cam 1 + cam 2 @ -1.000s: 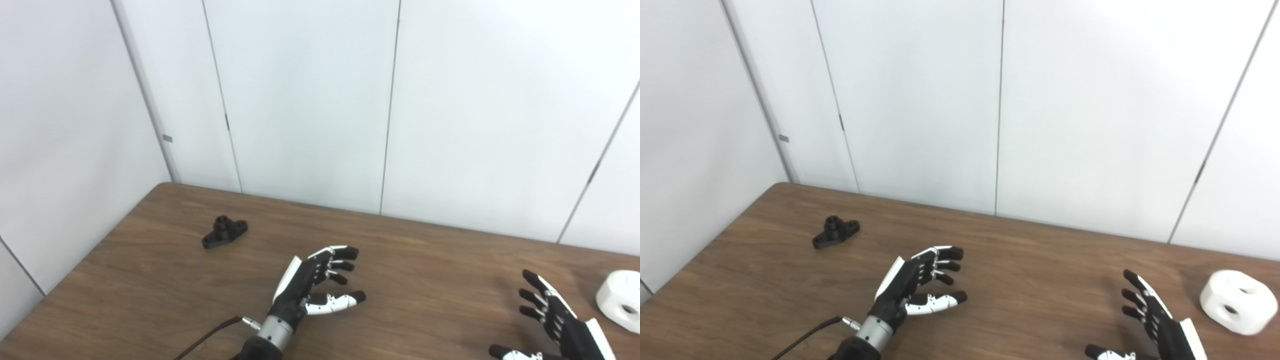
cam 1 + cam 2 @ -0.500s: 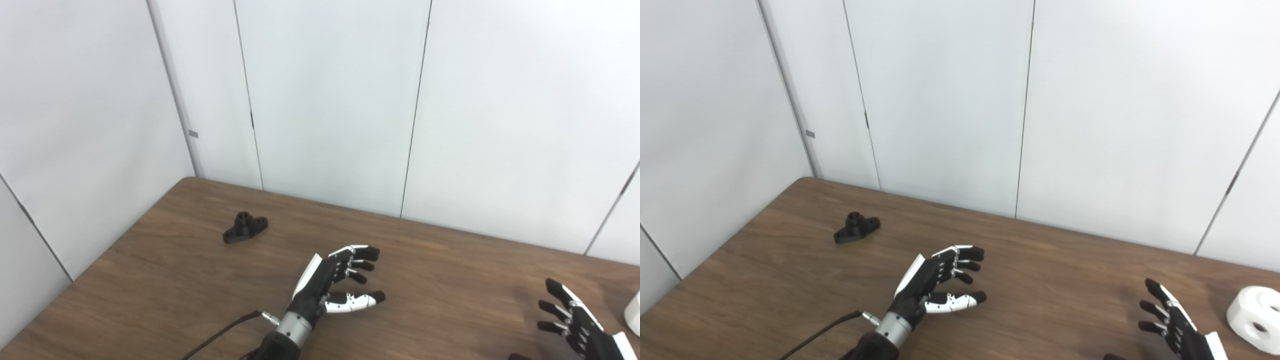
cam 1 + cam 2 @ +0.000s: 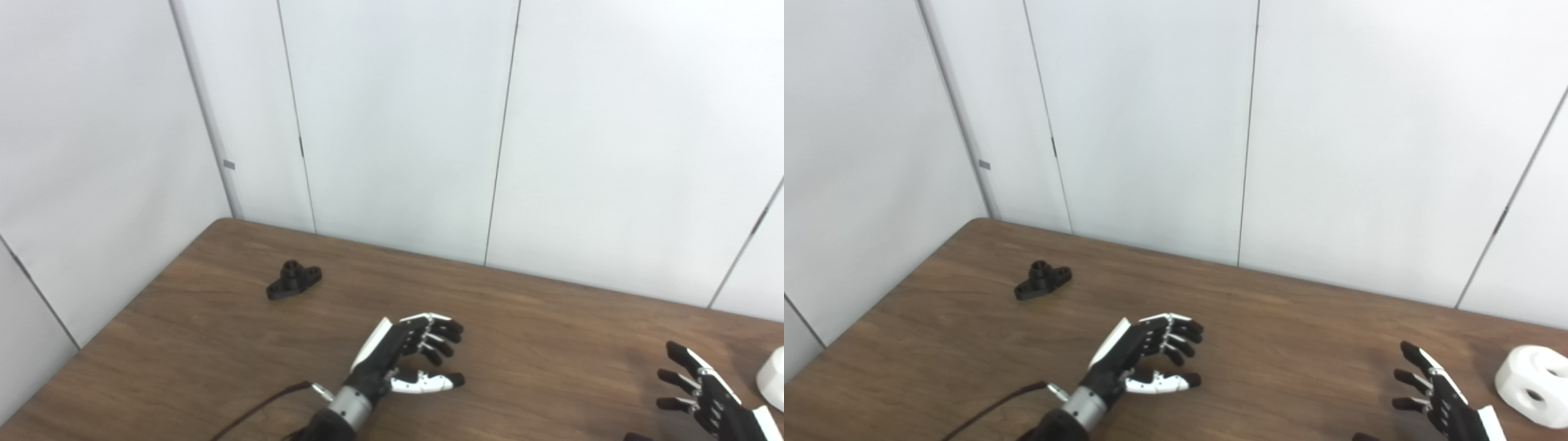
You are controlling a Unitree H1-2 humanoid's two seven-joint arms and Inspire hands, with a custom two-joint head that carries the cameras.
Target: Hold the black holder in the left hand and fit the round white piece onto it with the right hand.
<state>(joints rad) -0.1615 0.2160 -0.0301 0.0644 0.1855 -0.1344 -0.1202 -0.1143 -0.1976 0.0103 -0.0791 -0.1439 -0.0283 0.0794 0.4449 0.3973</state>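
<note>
Up and to the left of the left hand [image 3: 1139,355], toward the far left corner of the brown wood-grain desk [image 3: 1274,343], lies the small black plastic holder [image 3: 1042,279], well apart from the fingers; this offset is what the first reach appears to turn on. The holder is a low, matte piece with a flat oblong base and a short round boss rising from its middle, and its long axis runs diagonally, from near-left to far-right. The left hand hovers over the middle of the desk with its palm turned inward, fingers loosely curled and apart from the thumb, holding nothing; a dark cable trails from its metal wrist. It is clearly the nearer hand to the holder. On the opposite side, the round white plastic piece [image 3: 1534,384] rests on the desk by the right edge, a chunky smooth block with rounded corners and round holes bored into its faces. The right hand [image 3: 1442,401] sits just left of it, fingers spread wide and empty, only partly in view at the bottom edge. Each hand thus has its own part on its own side, and neither part is grasped yet. Both parts look rigid and light, the holder low enough that its boss seems the easiest feature to pinch.
</note>
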